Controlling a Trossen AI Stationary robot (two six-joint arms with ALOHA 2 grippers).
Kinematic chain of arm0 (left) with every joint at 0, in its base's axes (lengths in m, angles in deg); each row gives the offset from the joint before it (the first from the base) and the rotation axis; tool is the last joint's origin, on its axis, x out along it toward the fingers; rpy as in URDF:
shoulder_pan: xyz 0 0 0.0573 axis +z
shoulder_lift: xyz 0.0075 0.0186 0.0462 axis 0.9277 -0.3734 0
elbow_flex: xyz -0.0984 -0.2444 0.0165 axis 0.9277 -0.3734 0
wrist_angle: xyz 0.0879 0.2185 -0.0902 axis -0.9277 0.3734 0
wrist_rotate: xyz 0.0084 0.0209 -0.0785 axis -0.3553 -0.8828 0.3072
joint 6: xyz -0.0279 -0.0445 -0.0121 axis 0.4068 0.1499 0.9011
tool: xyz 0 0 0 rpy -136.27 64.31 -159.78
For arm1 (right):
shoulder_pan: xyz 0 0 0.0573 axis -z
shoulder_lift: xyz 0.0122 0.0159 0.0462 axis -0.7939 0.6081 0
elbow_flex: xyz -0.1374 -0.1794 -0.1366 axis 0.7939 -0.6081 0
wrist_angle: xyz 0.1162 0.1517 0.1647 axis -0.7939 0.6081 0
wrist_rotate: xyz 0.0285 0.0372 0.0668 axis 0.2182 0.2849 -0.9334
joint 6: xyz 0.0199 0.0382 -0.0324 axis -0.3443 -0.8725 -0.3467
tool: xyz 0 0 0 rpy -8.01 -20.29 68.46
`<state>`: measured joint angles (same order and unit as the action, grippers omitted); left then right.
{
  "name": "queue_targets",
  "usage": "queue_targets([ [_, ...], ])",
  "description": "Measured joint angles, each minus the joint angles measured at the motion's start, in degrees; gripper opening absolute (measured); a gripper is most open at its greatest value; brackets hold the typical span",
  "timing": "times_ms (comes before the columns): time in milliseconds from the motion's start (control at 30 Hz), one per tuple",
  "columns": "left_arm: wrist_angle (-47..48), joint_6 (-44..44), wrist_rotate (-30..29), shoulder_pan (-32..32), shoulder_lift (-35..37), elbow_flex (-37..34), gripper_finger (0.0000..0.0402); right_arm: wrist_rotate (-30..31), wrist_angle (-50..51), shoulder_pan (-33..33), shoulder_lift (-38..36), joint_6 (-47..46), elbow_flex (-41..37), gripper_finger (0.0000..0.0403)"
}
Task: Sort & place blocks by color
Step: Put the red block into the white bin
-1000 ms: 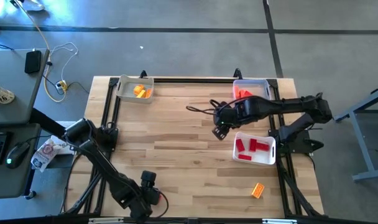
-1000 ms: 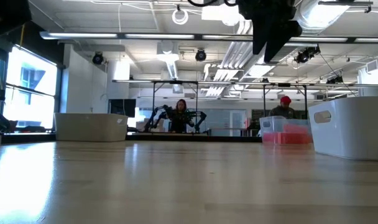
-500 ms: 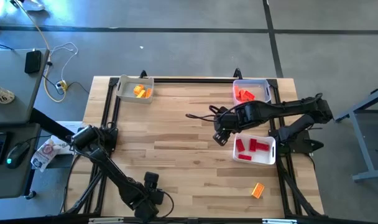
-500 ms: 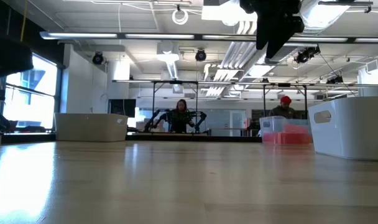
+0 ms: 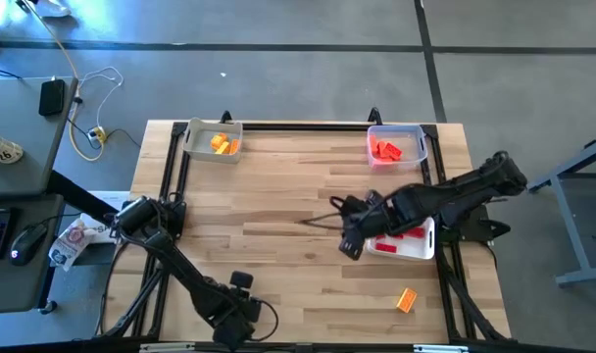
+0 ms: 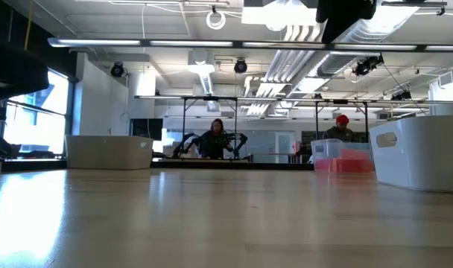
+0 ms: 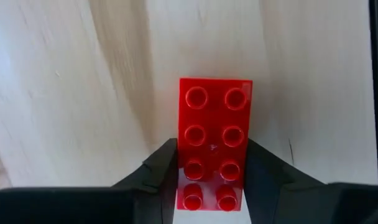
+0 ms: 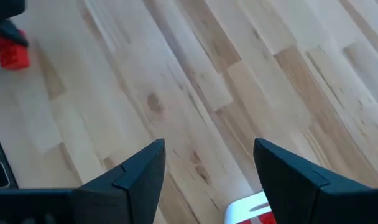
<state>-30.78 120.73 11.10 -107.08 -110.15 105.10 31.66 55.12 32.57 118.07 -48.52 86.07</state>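
Low in the high view, the left gripper (image 7: 211, 171) is pinching a red block (image 7: 214, 140). Mid-right, the right gripper (image 5: 350, 243) is hovering, jaws spread, beside the white tray (image 5: 427, 239).

Wooden table (image 5: 278, 226); three trays (image 5: 212, 137) (image 5: 396, 142) (image 5: 421, 245); two people (image 6: 216, 135) (image 6: 341, 128) beyond.

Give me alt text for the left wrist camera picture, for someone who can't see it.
A red brick with eight studs lies on the pale wooden table, seen from right above. The left gripper has its two dark jaws set against the brick's long sides at its near end.
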Motion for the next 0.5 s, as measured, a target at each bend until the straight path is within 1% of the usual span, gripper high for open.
queue_targets([
  [67,-0.9,-0.9,-0.6,0.9,0.0,0.0,0.0111,1.6,0.0,-1.8,0.0,0.1,0.0,0.0231],
  [133,-1.3,-1.8,-2.9,1.9,0.2,0.0,0.0111,2.8,0.0,-3.4,0.0,0.1,0.0,0.0231],
  [200,-2.3,-3.5,-4.3,3.1,0.5,0.0,0.0111,2.9,-0.1,-4.7,0.0,0.1,0.0,0.0231],
  [500,-10.8,-12.6,-4.4,10.0,1.1,0.9,0.0116,1.0,-3.1,-9.2,0.2,4.5,-0.3,0.0231],
])
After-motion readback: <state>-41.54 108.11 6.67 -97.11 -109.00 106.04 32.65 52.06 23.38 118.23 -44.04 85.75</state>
